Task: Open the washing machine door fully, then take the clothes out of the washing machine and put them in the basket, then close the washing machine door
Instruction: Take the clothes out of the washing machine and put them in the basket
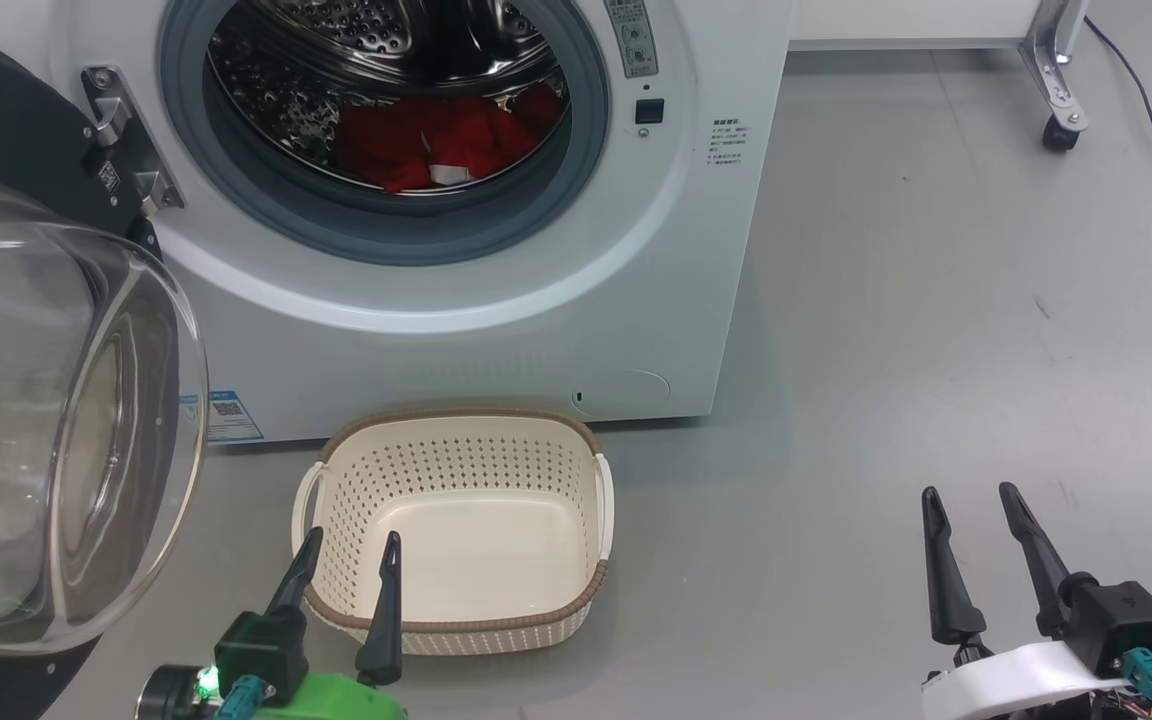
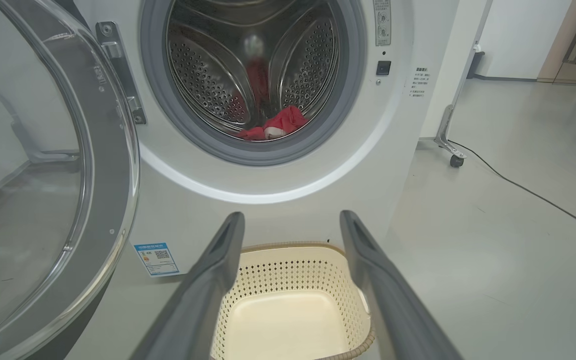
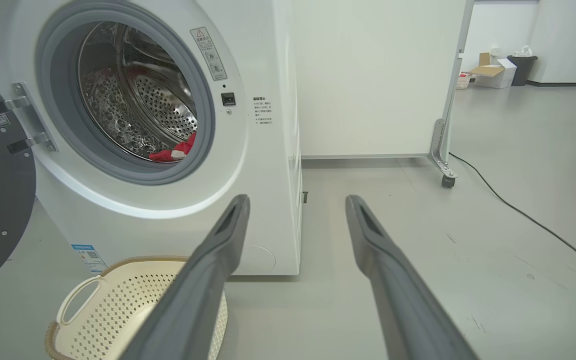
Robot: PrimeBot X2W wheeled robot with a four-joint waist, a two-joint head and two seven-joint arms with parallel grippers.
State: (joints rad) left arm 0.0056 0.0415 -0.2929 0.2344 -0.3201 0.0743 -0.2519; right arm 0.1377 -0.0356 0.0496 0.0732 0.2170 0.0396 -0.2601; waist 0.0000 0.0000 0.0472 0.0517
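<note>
Left claw (image 1: 353, 538) and right claw (image 1: 968, 490) both spread, empty.
I see the clothes (image 1: 436, 140) heaped low in the drum (image 1: 366, 30), washing machine door (image 1: 56, 420) swung open, basket (image 1: 456, 415) empty beneath; fabric looks soft, light, floppy, so I'd pinch a raised fold.

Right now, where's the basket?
The basket sits on the floor before the washing machine, under its drum opening, lower centre of the head view, left hand at its near-left corner.

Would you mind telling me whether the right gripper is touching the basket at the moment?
Apart. The head view shows bare grey floor between the right gripper and the basket, and its jaws are open and holding nothing.
</note>
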